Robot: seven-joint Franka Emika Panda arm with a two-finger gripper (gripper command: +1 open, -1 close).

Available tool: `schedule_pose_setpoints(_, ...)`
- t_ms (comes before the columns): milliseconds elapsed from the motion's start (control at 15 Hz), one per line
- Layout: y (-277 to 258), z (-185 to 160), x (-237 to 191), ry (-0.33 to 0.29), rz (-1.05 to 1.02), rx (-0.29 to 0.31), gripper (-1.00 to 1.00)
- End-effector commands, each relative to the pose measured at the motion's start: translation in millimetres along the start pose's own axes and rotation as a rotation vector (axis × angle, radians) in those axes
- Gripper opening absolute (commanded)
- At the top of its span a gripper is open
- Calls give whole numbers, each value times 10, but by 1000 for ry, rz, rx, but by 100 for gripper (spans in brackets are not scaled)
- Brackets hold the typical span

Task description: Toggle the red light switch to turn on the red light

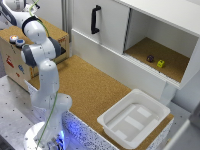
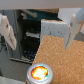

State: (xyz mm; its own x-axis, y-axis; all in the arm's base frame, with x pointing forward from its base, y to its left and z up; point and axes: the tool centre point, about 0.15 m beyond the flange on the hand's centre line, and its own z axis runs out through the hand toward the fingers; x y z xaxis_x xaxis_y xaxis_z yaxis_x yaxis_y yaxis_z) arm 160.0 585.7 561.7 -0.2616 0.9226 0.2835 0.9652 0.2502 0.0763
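At roughly 10 o'clock in the exterior view, the small round cap with a reddish centre and grey rim point(image 1: 12, 38), i.e. the red light, sits on top of the wooden box with printed markings point(image 1: 20, 62), touching or just beside a matching blue-centred cap point(image 1: 20, 42) at its 4 o'clock. The white Franka arm point(image 1: 42, 75) rises from its base at 7 o'clock and bends up toward that box, but its gripper is hidden behind the upper links there, so contact w/ any switch can't be judged from that cam.

Wrist view: gripper point(image 2: 40, 27) is spread, nothing between the two pale fingers point(image 2: 72, 25). A glowing orange-red round lamp with a grey rim point(image 2: 39, 73) sits near the frame edge at 6 o'clock, at the edge of a cork-topped surface point(image 2: 62, 57).

Progress, as a judgement: that glow suggests the red light may already be on, so the toggle looks done or nearly so; no switch lever is clearly visible, so can't confirm. Left, prob.: verify the lamp is lit, back the arm off.

Labels: the box front carries red and blue marks, too blurred to read. No brand legible elsewhere, incl. the white plastic tray point(image 1: 131, 120) at 5 o'clock.
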Motion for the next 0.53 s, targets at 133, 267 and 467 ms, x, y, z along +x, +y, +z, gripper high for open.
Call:
schedule_pose_setpoints(133,252,-167,-449,-37,36,-60,100)
schedule_pose_setpoints(267,375,-243,-834,-135,54,-89,100)
schedule_pose_setpoints(467,461,-274,-1267,-186,99,-77,100)
